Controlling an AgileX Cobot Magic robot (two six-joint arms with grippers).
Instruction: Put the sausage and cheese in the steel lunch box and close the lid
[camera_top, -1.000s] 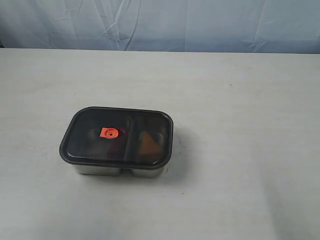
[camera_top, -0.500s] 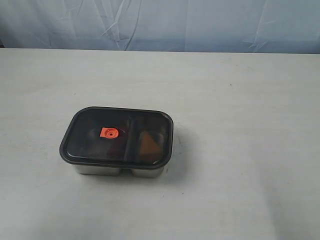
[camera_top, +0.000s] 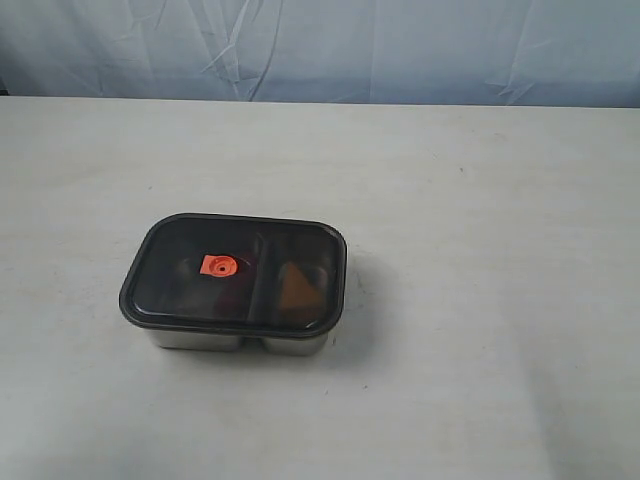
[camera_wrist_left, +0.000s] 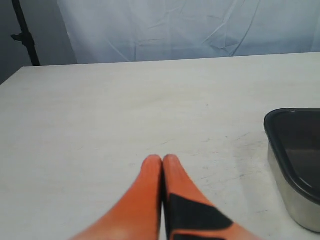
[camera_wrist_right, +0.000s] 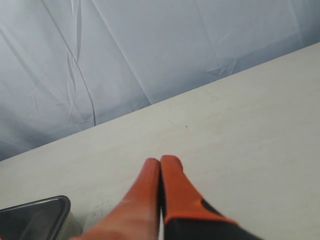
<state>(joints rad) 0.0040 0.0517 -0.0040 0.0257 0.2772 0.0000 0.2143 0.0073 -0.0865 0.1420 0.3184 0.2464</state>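
So the steel lunch box (camera_top: 240, 342) is sitting on the white table (camera_top: 480, 200), roughly at 8 o'clock from the middle of the exterior view. The lid (camera_top: 235, 272) is on top and looks seated flat all the way round. It's a dark, smoky see-through thing with rounded corners, and only a thin band of shiny silver wall shows below its near edge. There's a little orange valve (camera_top: 218, 266) on the lid, a bit toward 9 o'clock from its centre.

Through the lid you can just make out a divider line, and in the 3 o'clock compartment there's a dim orange-yellow triangular shape, which is the cheese (camera_top: 293, 290). The 9 o'clock compartment is too dark to tell what's in it.

Neither arm shows in the exterior view. On the wrist cams, the left gripper (camera_wrist_left: 162, 159) has its orange fingers pressed together with nothing between them, hanging over bare table with a corner of the box near it. The right gripper (camera_wrist_right: 160, 161) is the same, fingers together and empty, with a wrinkly pale backdrop cloth (camera_wrist_right: 150, 50) past the table's edge.
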